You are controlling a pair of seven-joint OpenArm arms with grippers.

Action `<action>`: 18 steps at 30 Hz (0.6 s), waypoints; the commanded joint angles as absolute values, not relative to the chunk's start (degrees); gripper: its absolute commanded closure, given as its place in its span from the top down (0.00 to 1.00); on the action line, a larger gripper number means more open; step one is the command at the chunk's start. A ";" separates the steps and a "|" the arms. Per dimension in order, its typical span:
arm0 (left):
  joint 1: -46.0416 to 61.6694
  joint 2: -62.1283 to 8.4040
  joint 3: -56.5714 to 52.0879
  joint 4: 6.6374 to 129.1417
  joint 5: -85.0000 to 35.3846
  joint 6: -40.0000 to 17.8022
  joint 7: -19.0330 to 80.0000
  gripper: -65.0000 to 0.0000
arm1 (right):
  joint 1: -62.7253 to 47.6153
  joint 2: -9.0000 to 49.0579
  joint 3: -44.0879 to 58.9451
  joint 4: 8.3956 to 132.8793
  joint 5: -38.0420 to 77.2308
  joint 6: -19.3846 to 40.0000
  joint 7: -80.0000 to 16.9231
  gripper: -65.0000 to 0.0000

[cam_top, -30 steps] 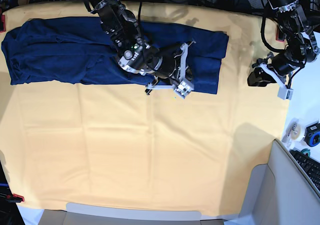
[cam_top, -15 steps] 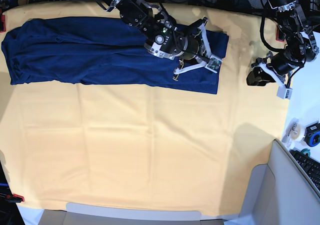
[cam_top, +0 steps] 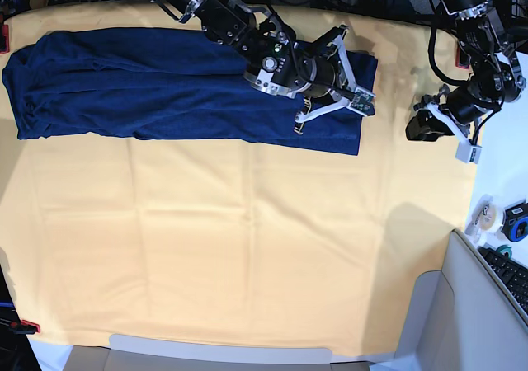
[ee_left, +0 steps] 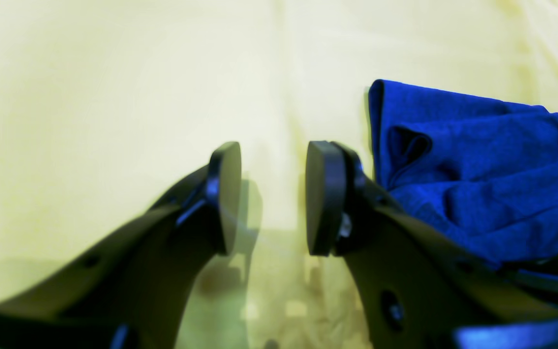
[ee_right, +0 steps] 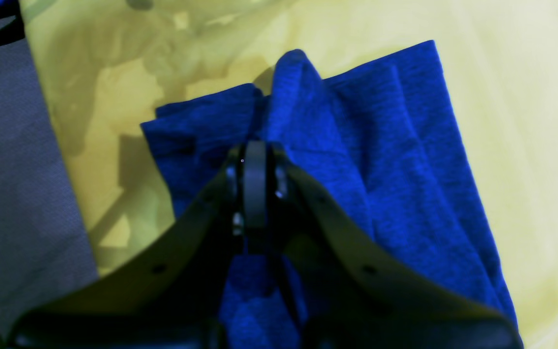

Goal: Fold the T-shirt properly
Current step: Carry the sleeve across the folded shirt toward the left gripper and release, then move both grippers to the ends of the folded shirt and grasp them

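Navy knit T-shirt (cam_top: 165,86): lies folded into a long band along the far side of the yellow cloth (cam_top: 247,255), its end under your right gripper (ee_right: 255,150). Right gripper: pads pressed together, w/ a ridge of T-shirt fabric rising just ahead of the tips; whether fabric is pinched betw. them, can't tell. T-shirt's end edge sits just beyond that gripper, folds running to both sides of it. Left gripper (ee_left: 271,196): jaws partway apart, nothing betw. them, hovering over bare yellow cloth; T-shirt corner just off its one finger (ee_left: 325,194), not touching as far as you can see. Misc.: tape rolls (cam_top: 488,216), keyboard (cam_top: 510,274), both well apart from either gripper.
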State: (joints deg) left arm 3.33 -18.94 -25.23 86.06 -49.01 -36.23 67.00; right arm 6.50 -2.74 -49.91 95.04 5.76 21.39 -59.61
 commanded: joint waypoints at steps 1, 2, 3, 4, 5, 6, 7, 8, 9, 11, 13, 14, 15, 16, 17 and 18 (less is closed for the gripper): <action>2.59 -20.00 -25.54 87.08 -50.15 -36.62 67.82 0.33 | 7.25 -3.56 -50.15 96.31 6.11 21.32 -58.68 0.08; 2.51 -20.00 -25.54 87.08 -50.15 -36.62 68.70 0.33 | 7.25 -3.56 -50.24 96.31 6.11 21.32 -58.68 0.15; 2.51 -20.00 -25.54 87.08 -50.15 -36.62 69.23 0.33 | 7.16 -3.56 -50.24 96.31 6.11 21.32 -58.68 0.21; 2.42 -20.00 -25.54 87.08 -50.15 -36.62 69.49 0.33 | 7.08 -3.56 -50.24 96.40 6.02 21.32 -58.59 0.29; 2.42 -20.09 -25.54 87.08 -50.15 -36.62 69.58 0.33 | 7.08 -3.56 -50.24 96.48 6.02 21.32 -58.51 0.34; 2.42 -20.09 -25.54 87.08 -50.15 -36.62 69.58 0.33 | 7.08 -3.56 -50.24 97.10 6.11 21.32 -58.42 0.39; 2.42 -20.09 -25.63 87.08 -50.07 -36.62 69.58 0.33 | 6.90 -3.56 -49.98 98.15 5.93 21.32 -58.42 0.43; 2.42 -20.18 -25.63 87.08 -49.98 -36.62 69.58 0.33 | 6.90 -3.30 -49.80 99.38 5.93 21.32 -58.42 0.46; 2.42 -20.88 -25.63 87.08 -49.98 -36.62 69.76 0.33 | 7.08 -3.12 -49.63 100.97 5.85 21.32 -58.42 0.47; 2.42 -21.67 -25.63 86.99 -50.07 -36.62 69.85 0.33 | 7.16 -2.86 -46.99 103.43 5.85 21.32 -58.68 0.48; 2.42 -22.11 -25.71 86.99 -50.07 -36.62 69.85 0.33 | 6.46 -2.33 -41.27 106.86 6.29 21.32 -58.68 0.48; 2.42 -22.20 -25.71 86.99 -50.07 -36.62 69.93 0.33 | 5.93 -2.33 -38.64 108.09 6.29 21.32 -58.68 0.48; 2.59 -22.37 -25.71 86.99 -50.07 -36.62 69.93 0.33 | 5.05 -2.33 -35.30 109.58 6.29 21.32 -58.33 0.48; 2.77 -22.37 -25.71 86.99 -50.07 -36.62 70.02 0.33 | 4.18 -2.33 -31.60 110.81 6.29 21.32 -58.24 0.48; 2.77 -22.37 -25.71 86.99 -50.07 -36.62 70.55 0.34 | 3.21 -2.42 -27.91 111.69 6.29 21.32 -58.24 0.48; 2.77 -22.37 -25.71 86.99 -50.07 -36.62 72.13 0.34 | 2.15 -2.51 -24.04 112.48 6.37 21.32 -58.24 0.48</action>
